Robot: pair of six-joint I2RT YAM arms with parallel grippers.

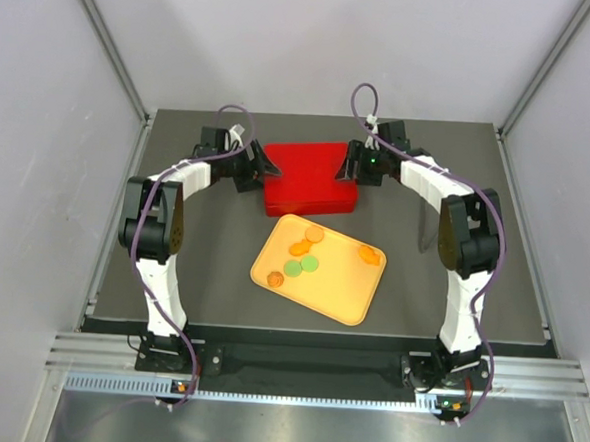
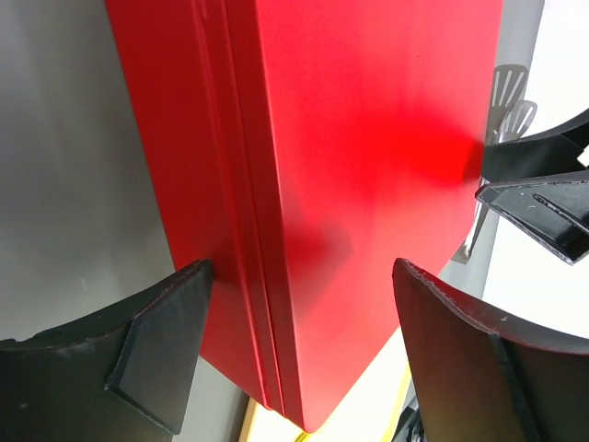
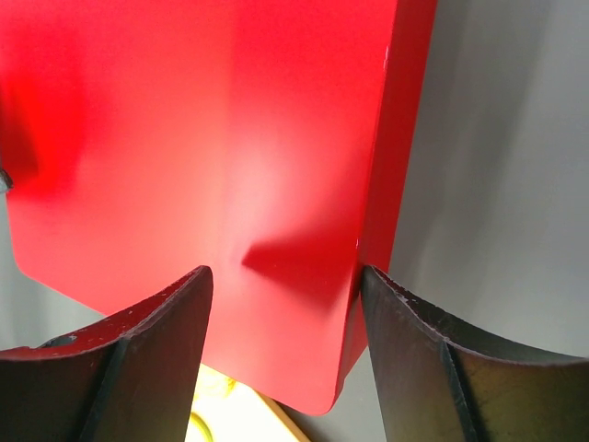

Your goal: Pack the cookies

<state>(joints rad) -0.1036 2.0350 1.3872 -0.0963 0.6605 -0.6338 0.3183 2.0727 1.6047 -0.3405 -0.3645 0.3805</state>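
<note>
We see a dark rectangular table (image 1: pixel 215 226) with a red, flat, round-cornered box (image 1: pixel 313 177) (image 2: pixel 368 138) (image 3: pixel 184 120) lying at its far middle, lid on. Just in front of the box, apart from it, a yellow plastic tray (image 1: pixel 340 299) sits at a slant. The left gripper (image 1: pixel 263 164) (image 2: pixel 302 267) is at the box's left end. Its jaws are spread wide, with one finger beside the box's short end wall and the other over the lid. The right gripper (image 1: pixel 346 166) (image 3: pixel 285 272) is at the right end, its jaws also parted, astride the box's edge in the same way. We cannot tell whether any finger presses on the box. The cookies (image 1: pixel 298 249), small flat round discs and two longer, uneven shapes, lie loose on the tray. We count four orange and two green, most of them toward its left half and one orange piece near its right rim.
</note>
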